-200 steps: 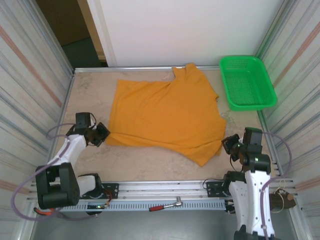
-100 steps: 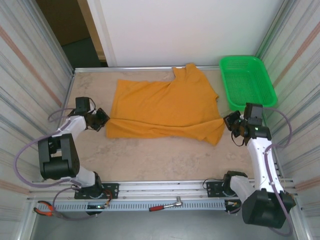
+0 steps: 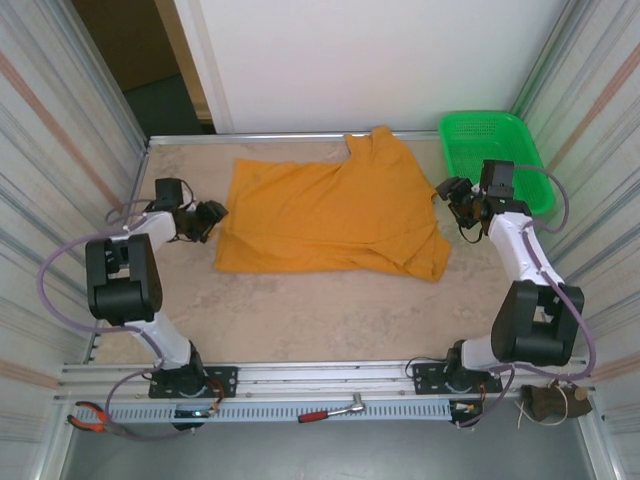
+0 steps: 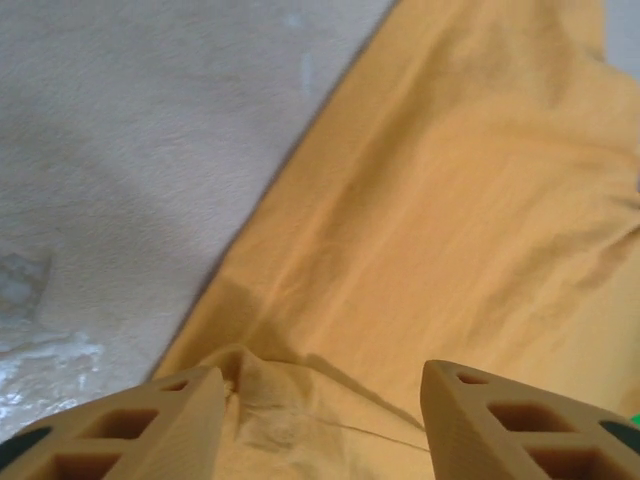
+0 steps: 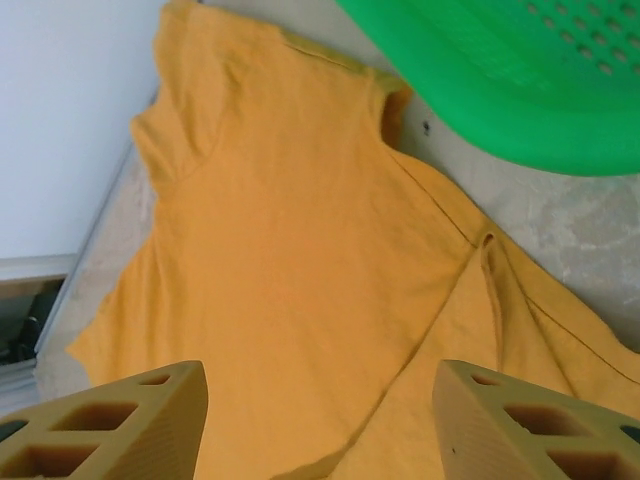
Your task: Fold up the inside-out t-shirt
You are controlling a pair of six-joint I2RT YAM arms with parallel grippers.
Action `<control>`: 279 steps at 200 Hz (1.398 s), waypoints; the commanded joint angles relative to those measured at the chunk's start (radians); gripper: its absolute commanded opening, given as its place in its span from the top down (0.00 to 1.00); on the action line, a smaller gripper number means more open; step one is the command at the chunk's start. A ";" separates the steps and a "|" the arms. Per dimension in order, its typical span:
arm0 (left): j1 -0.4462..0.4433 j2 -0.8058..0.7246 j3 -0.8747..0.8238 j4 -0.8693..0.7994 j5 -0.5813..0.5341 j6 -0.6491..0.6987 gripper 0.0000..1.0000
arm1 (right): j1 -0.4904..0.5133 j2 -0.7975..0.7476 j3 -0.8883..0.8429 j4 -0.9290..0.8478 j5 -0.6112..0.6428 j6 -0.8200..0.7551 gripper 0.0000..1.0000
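Reaching in over the left side of the table [image 3: 300, 320], the left gripper [image 3: 208, 216] sits at the left edge of the inside-out t-shirt [image 3: 330, 215], low over the beige surface. In the left wrist view that gripper [image 4: 320, 390] has its jaws spread wide and released. A small raised pucker of orange cloth lies just beside one of its fingers [image 4: 170, 420], with nothing pinched between them. Bare table [image 4: 120, 150] shows to the left of the shirt [image 4: 450, 200], whose edge runs diagonally up the frame. The t-shirt lies spread over the far middle of the table, plain orange face up. Its near edge is fairly straight, one part reaches up to the far rail, and its near right corner dips toward the front. The right gripper [image 3: 455, 195] is at the shirt's right edge, between the cloth and the green basket [image 3: 500, 210], which stands in the far right corner. In the right wrist view the gripper [image 5: 320, 385] is likewise let go, its fingers [image 5: 500, 425] held well apart above the shirt [image 5: 290, 250]; a seam ridge runs across the cloth on the right. The basket [image 5: 520, 90] fills the upper right, close beside a sleeve end, though whether they touch I cannot tell. A strip of table [image 5: 570, 230] shows between basket and cloth.
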 commanded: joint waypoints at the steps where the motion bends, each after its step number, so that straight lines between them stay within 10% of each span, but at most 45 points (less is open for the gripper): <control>1: 0.010 -0.159 -0.063 0.004 0.023 0.013 0.41 | 0.035 -0.153 -0.035 -0.136 0.095 -0.088 0.40; 70: -0.021 -0.514 -0.468 -0.031 -0.031 -0.041 0.38 | 0.069 -0.394 -0.470 -0.140 0.104 -0.069 0.34; 159: -0.101 -0.265 -0.428 0.118 -0.088 -0.031 0.42 | 0.128 -0.179 -0.465 -0.016 0.074 -0.103 0.40; 174: -0.107 -0.234 -0.414 0.126 -0.097 -0.028 0.48 | 0.135 -0.136 -0.455 0.002 0.082 -0.102 0.47; 203: -0.106 -0.203 -0.399 0.121 -0.107 -0.016 0.82 | 0.136 -0.122 -0.430 -0.030 0.126 -0.097 1.00; 214: -0.097 -0.211 -0.398 0.105 -0.105 -0.013 1.00 | 0.134 -0.156 -0.427 -0.071 0.148 -0.092 1.00; 279: -0.034 -0.522 -0.499 -0.101 -0.161 -0.091 1.00 | 0.067 -0.444 -0.460 -0.336 0.178 -0.023 1.00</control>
